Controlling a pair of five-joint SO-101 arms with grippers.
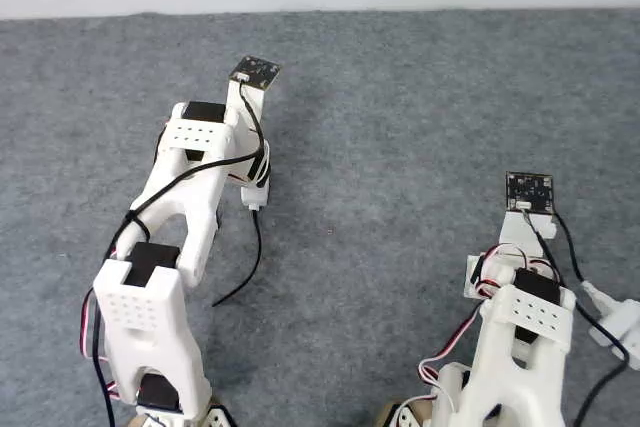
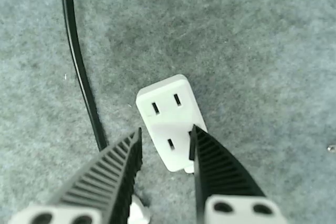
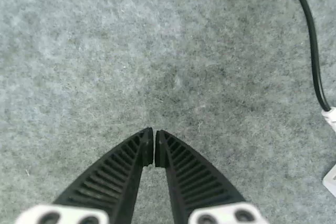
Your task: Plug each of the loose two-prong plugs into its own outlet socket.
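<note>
Left gripper [image 2: 166,131]: jaws released, straddling the near end of the white outlet [image 2: 165,108] on the grey counter [image 2: 262,51], beside a black cable [image 2: 79,66]. Right gripper [image 3: 154,132]: jaws clenched, empty, over the counter; its wrist view catches a plug [image 3: 331,115].

Stretched far on the left with the left arm [image 1: 190,197], left gripper [image 2: 165,129] aimed down, fingers spread; folded near on the right with the right arm [image 1: 525,317], right gripper [image 3: 154,131] pressed tip to tip.

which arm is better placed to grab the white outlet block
Left, likely: its jaws stand open to either side of the white outlet block; the right arm's jaws are shut over grey carpet.
</note>
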